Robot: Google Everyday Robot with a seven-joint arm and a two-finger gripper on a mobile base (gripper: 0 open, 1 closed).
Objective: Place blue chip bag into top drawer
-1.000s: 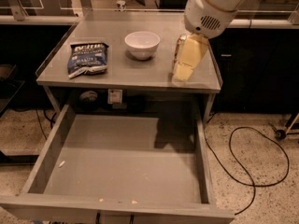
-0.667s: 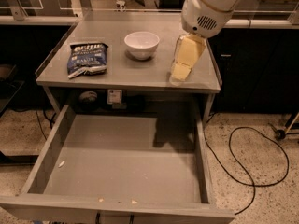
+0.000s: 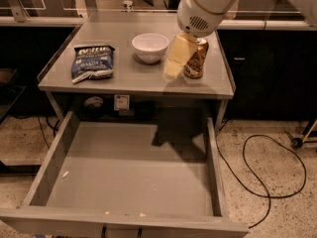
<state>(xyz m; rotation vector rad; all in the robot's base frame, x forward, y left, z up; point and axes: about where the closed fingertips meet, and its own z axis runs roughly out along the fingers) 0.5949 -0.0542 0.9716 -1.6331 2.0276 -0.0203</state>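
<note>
The claw [image 3: 173,67] hangs over the right part of the surface [image 3: 133,81]. Just right of the claw stands the soda can [image 3: 196,59]. The bowl [image 3: 150,47] sits near it, left and behind. The blue chip bag [image 3: 92,62] lies well left. The top drawer [image 3: 48,168] stands pulled out below and in front.

We see our gripper [image 3: 173,68] over the grey tabletop [image 3: 133,81], just beside the soda can [image 3: 197,62] and near the white bowl [image 3: 150,47]. The blue chip bag [image 3: 92,62] lies flat at the tabletop's left, and the top drawer [image 3: 129,175] stands pulled out below.

White arm [image 3: 208,6] reaches in from top right; hand [image 3: 173,69] hangs angled down-left.
</note>
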